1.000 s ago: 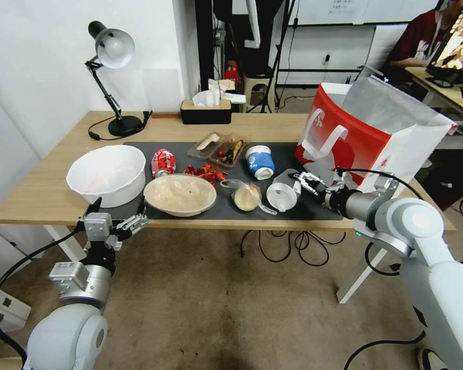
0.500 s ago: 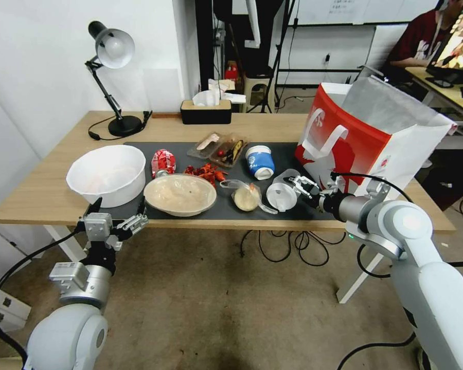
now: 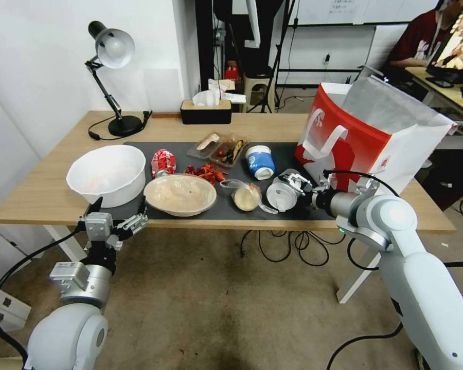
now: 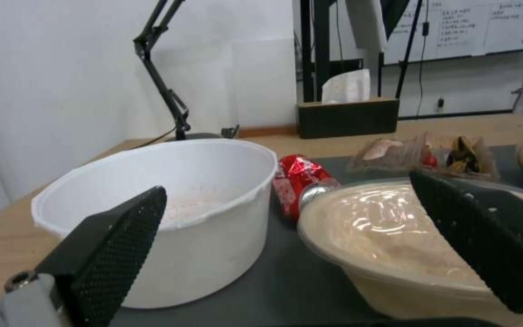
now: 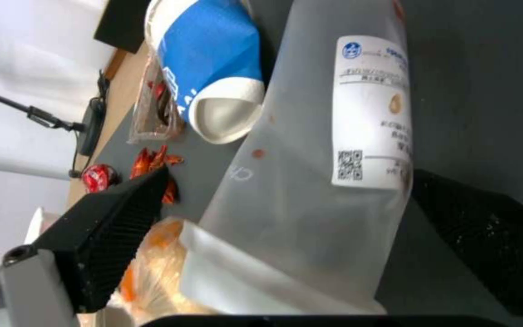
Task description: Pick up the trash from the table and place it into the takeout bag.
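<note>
Right gripper [image 3: 292, 181] reaching low over the mat [image 3: 298, 213], fingers spread wide on either side of the cup [image 3: 284, 192], not pinching it. Cup lying on its side on the table [image 3: 272, 126], between the bun bag [image 3: 247, 196] and the takeout bag [image 3: 365, 139], just in front of the tub [image 3: 259, 162]. Left gripper [image 3: 116, 223] hanging above the table's near edge, fingers spread, holding nothing, facing the white bowl [image 4: 170, 200] and beige bowl [image 4: 388, 245].

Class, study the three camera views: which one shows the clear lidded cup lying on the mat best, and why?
The right wrist view: the clear lidded cup lies close between the open right end effector fingers, its printed label readable. The head view shows it smaller, on its side before the takeout bag. The left wrist view faces the bowls instead.
</note>
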Motion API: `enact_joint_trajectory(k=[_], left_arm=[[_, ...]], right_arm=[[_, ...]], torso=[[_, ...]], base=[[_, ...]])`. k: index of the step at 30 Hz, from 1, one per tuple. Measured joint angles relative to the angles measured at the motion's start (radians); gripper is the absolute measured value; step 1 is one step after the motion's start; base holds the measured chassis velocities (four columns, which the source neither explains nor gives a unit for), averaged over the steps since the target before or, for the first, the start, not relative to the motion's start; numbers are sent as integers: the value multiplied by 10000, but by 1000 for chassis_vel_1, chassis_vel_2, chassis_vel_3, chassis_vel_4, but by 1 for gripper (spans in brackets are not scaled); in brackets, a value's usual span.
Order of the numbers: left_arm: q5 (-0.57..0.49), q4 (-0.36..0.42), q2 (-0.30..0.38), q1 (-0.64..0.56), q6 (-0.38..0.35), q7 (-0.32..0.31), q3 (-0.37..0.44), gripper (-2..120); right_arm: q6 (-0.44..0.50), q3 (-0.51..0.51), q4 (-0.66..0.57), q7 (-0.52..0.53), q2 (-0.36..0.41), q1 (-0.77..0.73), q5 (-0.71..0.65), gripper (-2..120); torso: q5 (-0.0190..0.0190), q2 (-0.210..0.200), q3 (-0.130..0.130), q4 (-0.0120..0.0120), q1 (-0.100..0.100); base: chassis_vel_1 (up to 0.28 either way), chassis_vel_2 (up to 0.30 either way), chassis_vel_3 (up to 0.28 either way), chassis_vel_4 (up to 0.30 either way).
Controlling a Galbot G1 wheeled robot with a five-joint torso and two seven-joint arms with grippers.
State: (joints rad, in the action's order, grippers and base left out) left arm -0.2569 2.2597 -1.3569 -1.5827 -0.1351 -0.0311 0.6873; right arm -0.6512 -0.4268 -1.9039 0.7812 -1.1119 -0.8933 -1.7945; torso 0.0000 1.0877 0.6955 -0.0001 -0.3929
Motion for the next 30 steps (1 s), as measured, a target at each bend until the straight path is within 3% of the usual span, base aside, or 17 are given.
enact_joint_trajectory(k=[18, 30], left_arm=[[-50, 0, 53, -1, 58, 41, 22, 100], [-99, -111, 67, 35, 144, 73, 27, 100]], right_arm=[[-73, 201, 397, -94, -235, 151, 208, 100], [-155, 244, 564, -130, -306, 227, 206, 57]], torso=[[-2, 1, -2, -1, 0], [-2, 1, -1, 0, 0]], base=[[0, 0, 0, 0], [0, 0, 0, 0]])
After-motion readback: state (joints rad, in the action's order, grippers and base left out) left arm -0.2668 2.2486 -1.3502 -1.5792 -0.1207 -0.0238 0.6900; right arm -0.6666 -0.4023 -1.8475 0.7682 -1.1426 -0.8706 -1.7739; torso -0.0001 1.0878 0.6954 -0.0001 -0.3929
